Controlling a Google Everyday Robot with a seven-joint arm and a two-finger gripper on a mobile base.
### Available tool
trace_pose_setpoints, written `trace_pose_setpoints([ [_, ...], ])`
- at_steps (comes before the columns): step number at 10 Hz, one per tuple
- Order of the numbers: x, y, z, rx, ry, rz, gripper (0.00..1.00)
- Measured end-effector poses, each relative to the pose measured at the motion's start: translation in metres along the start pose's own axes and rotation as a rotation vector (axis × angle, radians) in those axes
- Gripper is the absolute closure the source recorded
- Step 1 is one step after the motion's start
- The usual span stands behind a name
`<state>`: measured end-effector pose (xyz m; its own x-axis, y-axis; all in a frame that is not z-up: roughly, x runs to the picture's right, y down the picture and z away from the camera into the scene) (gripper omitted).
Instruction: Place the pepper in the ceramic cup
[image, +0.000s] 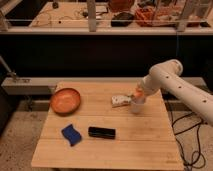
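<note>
Table (125, 147) lit warmly from above; dark band behind it, brighter bench (70, 15) along the top. Short soft shadows beneath objects. Overall blur, muted contrast. Gripper (137, 94) sits in the lit zone above ceramic cup (136, 106), table's right side.

No legible text, label, brand, number or sign is found in the camera view. The surfaces checked are the small white box (119, 101), the flat black bar (102, 132), the blue sponge (71, 134), the orange-brown bowl (65, 100) and the ceramic cup (136, 106); any markings on them are too small to be made out. The end effector (137, 94) is noted just above the ceramic cup, towards the right side of the counter (115, 152).
</note>
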<state>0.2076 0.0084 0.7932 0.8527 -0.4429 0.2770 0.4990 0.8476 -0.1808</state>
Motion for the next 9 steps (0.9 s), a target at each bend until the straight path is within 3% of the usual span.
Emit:
trace_pose_setpoints([
  [9,-0.0013,-0.0008,0.0001,0.009,0.003,0.006,0.64],
])
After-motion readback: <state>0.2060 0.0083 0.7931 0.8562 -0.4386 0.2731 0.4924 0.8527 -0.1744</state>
